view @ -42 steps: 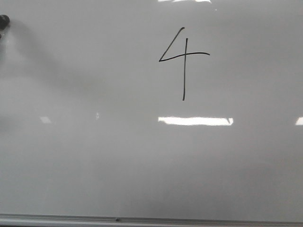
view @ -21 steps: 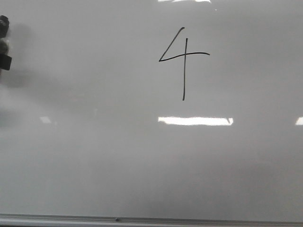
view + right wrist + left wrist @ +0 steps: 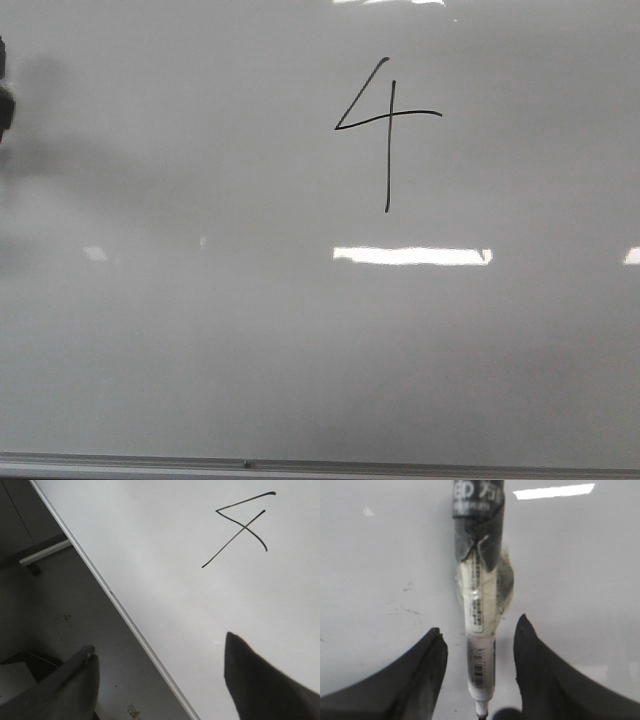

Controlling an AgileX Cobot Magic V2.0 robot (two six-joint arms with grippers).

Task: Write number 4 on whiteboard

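The whiteboard (image 3: pixel 300 350) fills the front view. The number 4 (image 3: pixel 388 117) is drawn in thin black line at its upper middle; it also shows in the right wrist view (image 3: pixel 245 525). In the left wrist view my left gripper (image 3: pixel 480 624) is open, with a taped white marker (image 3: pixel 479 605) lying on the board between the fingers, a gap on each side. A dark part of the left arm (image 3: pixel 4 105) shows at the front view's left edge. My right gripper (image 3: pixel 160 652) is open and empty, over the board's edge.
The board's thin grey metal edge strip (image 3: pixel 400 467) runs along its near side and shows in the right wrist view (image 3: pixel 125 615). Beyond it lies dark floor with a pale metal bar (image 3: pixel 45 552). Bright light reflections (image 3: pixel 412 256) sit on the board.
The dark part of the left arm at the front view's left edge has slid further left and almost out of view. The number 4 is unchanged.
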